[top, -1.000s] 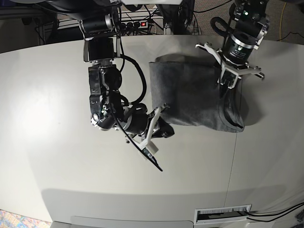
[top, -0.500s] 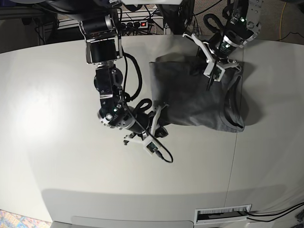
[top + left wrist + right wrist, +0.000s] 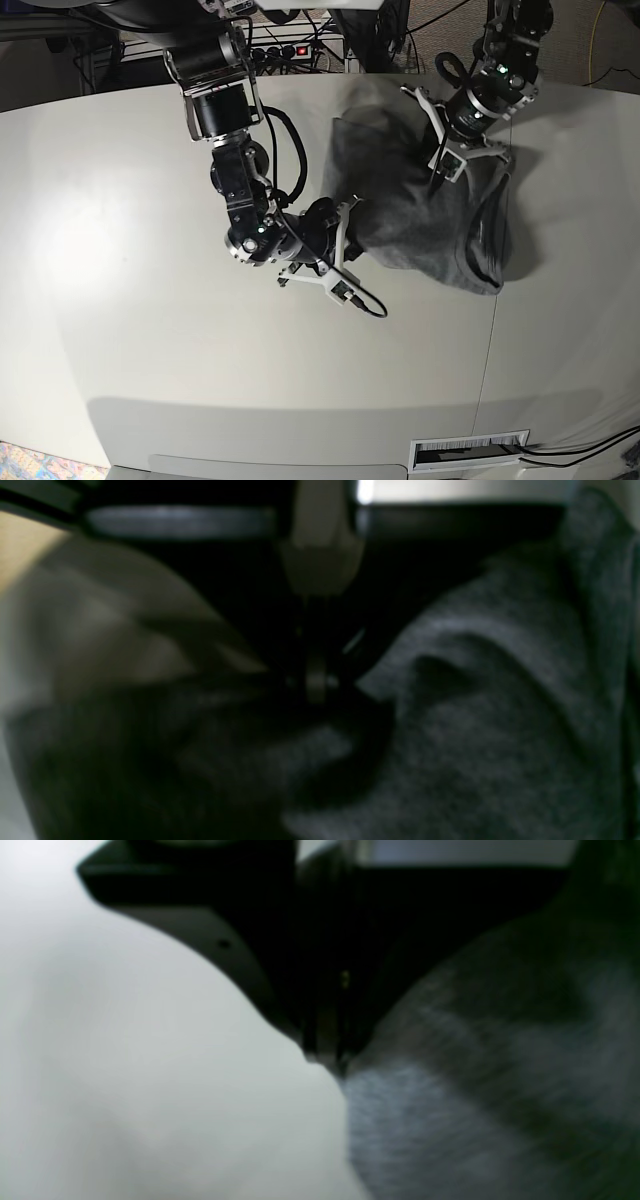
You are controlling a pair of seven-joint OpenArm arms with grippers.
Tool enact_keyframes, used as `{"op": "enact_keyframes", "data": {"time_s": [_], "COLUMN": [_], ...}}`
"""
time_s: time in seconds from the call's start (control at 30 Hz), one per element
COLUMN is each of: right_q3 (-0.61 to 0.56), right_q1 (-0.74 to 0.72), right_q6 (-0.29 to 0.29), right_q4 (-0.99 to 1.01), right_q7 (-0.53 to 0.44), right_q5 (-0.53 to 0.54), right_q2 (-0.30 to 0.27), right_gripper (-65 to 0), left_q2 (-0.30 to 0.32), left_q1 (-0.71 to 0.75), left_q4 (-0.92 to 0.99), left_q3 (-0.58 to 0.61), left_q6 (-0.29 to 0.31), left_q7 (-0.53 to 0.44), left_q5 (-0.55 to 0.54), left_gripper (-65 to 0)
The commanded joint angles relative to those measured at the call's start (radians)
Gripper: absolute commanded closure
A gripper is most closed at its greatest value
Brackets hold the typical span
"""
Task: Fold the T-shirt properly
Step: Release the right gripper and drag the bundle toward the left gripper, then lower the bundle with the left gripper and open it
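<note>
The heather-grey T-shirt (image 3: 405,215) lies bunched at the table's back right, its neck opening (image 3: 487,240) toward the right. My right gripper (image 3: 347,222), on the base view's left, is shut on the shirt's lower left edge, low over the table. In the right wrist view its closed tips (image 3: 327,1057) meet the fabric (image 3: 475,1075). My left gripper (image 3: 440,172), on the base view's right, is shut on a fold in the shirt's upper middle. The left wrist view shows its tips (image 3: 315,682) closed among the folds (image 3: 500,740).
The pale table (image 3: 150,300) has a seam running down its right part (image 3: 490,340). A slot with a label strip (image 3: 470,452) sits at the front edge. A power strip and cables (image 3: 285,48) lie behind the table's back edge.
Both grippers moved with the shirt. The left one went down and left, pulling fabric toward the back. The right one slid right, and the shirt's left edge shifted right and bunched.
</note>
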State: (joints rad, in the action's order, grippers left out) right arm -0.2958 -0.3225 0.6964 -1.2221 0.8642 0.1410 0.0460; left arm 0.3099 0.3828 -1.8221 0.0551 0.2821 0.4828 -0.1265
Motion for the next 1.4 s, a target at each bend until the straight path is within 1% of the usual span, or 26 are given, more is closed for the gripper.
{"op": "enact_keyframes", "data": {"time_s": [0.0,0.1,0.27,0.37,0.43,0.53,0.73,0.9,0.97,1.03,1.1,1.17,1.27,1.3,1.37], "right_q3": [-0.001,0.001,0.001,0.001,0.001,0.001,0.001,0.002,0.003,0.003,0.003,0.003,0.003,0.003,0.003], "right_q1": [-0.024,-0.024,-0.024,-0.024,-0.024,-0.024,-0.024,-0.024,-0.024,-0.024,-0.024,-0.024,-0.024,-0.024,-0.024], "right_q6": [0.002,0.002,0.002,0.002,0.002,0.002,0.002,0.002,0.002,0.002,0.002,0.002,0.002,0.002,0.002], "right_q4": [-0.015,-0.016,-0.016,-0.016,-0.016,-0.016,-0.039,-0.116,-0.151,-0.184,-0.21,-0.224,-0.224,-0.224,-0.224], "right_q7": [0.017,0.097,0.235,0.319,0.36,0.399,0.432,0.432,0.431,0.415,0.381,0.32,0.208,0.184,0.162], "right_q5": [0.04,0.148,0.371,0.502,0.575,0.652,0.74,0.745,0.741,0.708,0.651,0.572,0.442,0.407,0.372], "right_q2": [-0.007,-0.031,-0.074,-0.079,-0.079,-0.079,-0.08,-0.08,-0.08,-0.089,-0.108,-0.132,-0.175,-0.187,-0.211], "right_gripper": [0.0,0.0,0.0,0.0,0.0,0.0,0.0,0.0,0.0,0.0,0.0,0.0,0.0,0.0,0.0], "left_q2": [0.01,0.053,0.167,0.218,0.24,0.255,0.278,0.311,0.327,0.338,0.341,0.341,0.338,0.331,0.304], "left_q1": [-0.009,-0.039,-0.095,-0.138,-0.168,-0.217,-0.3,-0.331,-0.333,-0.333,-0.333,-0.333,-0.33,-0.33,-0.33], "left_q4": [0.005,0.032,0.101,0.15,0.179,0.22,0.268,0.261,0.238,0.195,0.139,0.07,-0.029,-0.051,-0.075], "left_q3": [-0.007,-0.008,-0.008,-0.008,-0.008,-0.008,-0.008,-0.008,-0.008,-0.008,-0.008,-0.008,-0.008,-0.008,-0.008], "left_q6": [-0.006,0.005,0.004,0.004,0.004,0.006,0.007,0.006,0.005,0.003,0.003,0.003,0.004,0.004,0.005], "left_q7": [0.013,0.005,-0.038,-0.043,-0.061,-0.094,-0.098,-0.098,-0.087,-0.051,-0.002,0.051,0.097,0.108,0.12], "left_q5": [0.026,0.03,0.028,0.009,0.007,0.008,0.068,0.109,0.106,0.084,0.053,-0.027,-0.2,-0.235,-0.282], "left_gripper": [0.0,0.0,0.0,0.0,0.0,0.0,0.0,0.0,0.0,0.0,0.0,0.0,0.0,0.0,0.0]}}
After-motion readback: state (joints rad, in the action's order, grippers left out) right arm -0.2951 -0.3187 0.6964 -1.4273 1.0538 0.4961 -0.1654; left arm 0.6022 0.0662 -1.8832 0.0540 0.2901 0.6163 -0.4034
